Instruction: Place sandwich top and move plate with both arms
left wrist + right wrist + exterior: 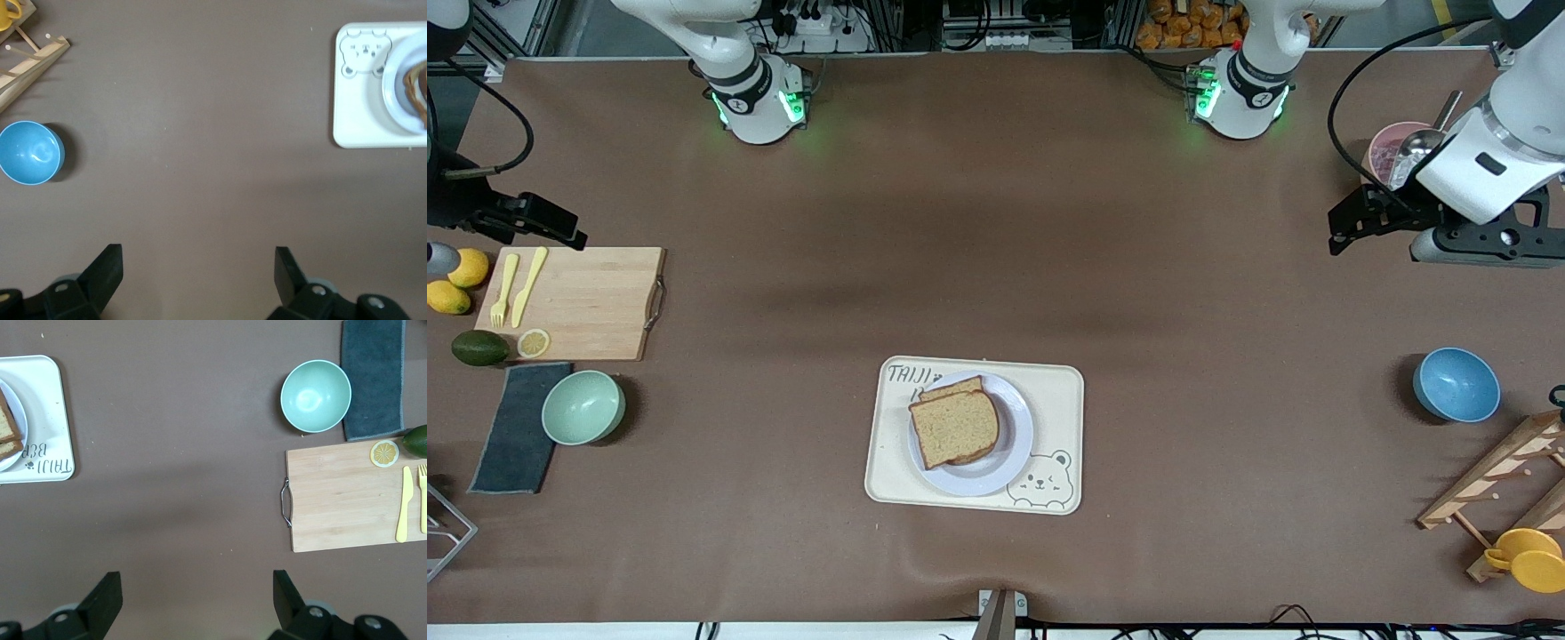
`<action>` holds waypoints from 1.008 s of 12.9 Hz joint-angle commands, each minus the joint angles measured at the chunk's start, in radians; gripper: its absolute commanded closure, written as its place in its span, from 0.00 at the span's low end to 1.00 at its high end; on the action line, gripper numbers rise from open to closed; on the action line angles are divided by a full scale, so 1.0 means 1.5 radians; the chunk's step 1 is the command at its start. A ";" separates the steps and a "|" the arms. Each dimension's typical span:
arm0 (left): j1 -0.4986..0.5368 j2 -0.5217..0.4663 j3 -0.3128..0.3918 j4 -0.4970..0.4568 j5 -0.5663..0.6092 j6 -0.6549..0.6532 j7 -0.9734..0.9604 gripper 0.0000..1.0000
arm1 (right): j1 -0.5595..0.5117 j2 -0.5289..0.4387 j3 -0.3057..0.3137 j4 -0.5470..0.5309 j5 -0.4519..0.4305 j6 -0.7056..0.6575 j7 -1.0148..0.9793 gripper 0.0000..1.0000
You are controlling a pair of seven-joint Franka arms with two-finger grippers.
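Sandwich top (954, 428) is lying on the lower slice on the plate (1009, 458), plate sitting on the tray (1060, 400). Left gripper (199, 273) is hanging over bare table toward the left arm's end from the tray, jaws apart, empty. Right gripper (197, 593) is hanging toward the right arm's end, jaws apart, empty.

The sandwich top (953, 428) was speckled brown with a darker crust, on a pale lavender-white plate (1009, 462). The tray (1064, 400) was cream, printed with a bear and lettering. The tabletop (996, 222) was plain brown.
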 commanded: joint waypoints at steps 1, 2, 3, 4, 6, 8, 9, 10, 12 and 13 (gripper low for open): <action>0.001 0.004 0.001 0.035 0.006 -0.048 0.021 0.00 | -0.006 -0.003 0.008 -0.001 -0.006 -0.005 0.013 0.00; 0.002 0.002 0.001 0.037 0.007 -0.056 0.021 0.00 | -0.006 -0.003 0.008 -0.003 -0.005 -0.004 0.013 0.00; 0.002 0.001 0.001 0.037 0.011 -0.063 0.022 0.00 | -0.006 -0.003 0.008 -0.005 -0.005 -0.004 0.012 0.00; 0.001 0.000 0.000 0.037 0.012 -0.066 0.021 0.00 | -0.006 -0.003 0.008 -0.005 -0.005 -0.004 0.012 0.00; 0.000 -0.001 -0.004 0.036 0.016 -0.083 0.020 0.00 | -0.006 -0.001 0.008 -0.005 -0.005 -0.004 0.012 0.00; 0.001 -0.005 -0.004 0.036 0.015 -0.101 0.009 0.00 | -0.006 -0.001 0.008 -0.006 -0.005 -0.004 0.012 0.00; 0.001 -0.005 -0.003 0.036 0.015 -0.103 0.008 0.00 | -0.006 -0.001 0.008 -0.005 -0.005 -0.004 0.012 0.00; 0.001 -0.005 0.000 0.036 0.014 -0.102 0.008 0.00 | -0.006 -0.001 0.008 -0.005 -0.005 -0.004 0.012 0.00; 0.001 -0.006 0.002 0.036 0.016 -0.100 0.007 0.00 | -0.007 -0.001 0.008 -0.006 -0.005 -0.004 0.012 0.00; 0.002 -0.006 0.002 0.036 0.016 -0.100 0.007 0.00 | -0.007 -0.001 0.008 -0.006 -0.005 -0.004 0.012 0.00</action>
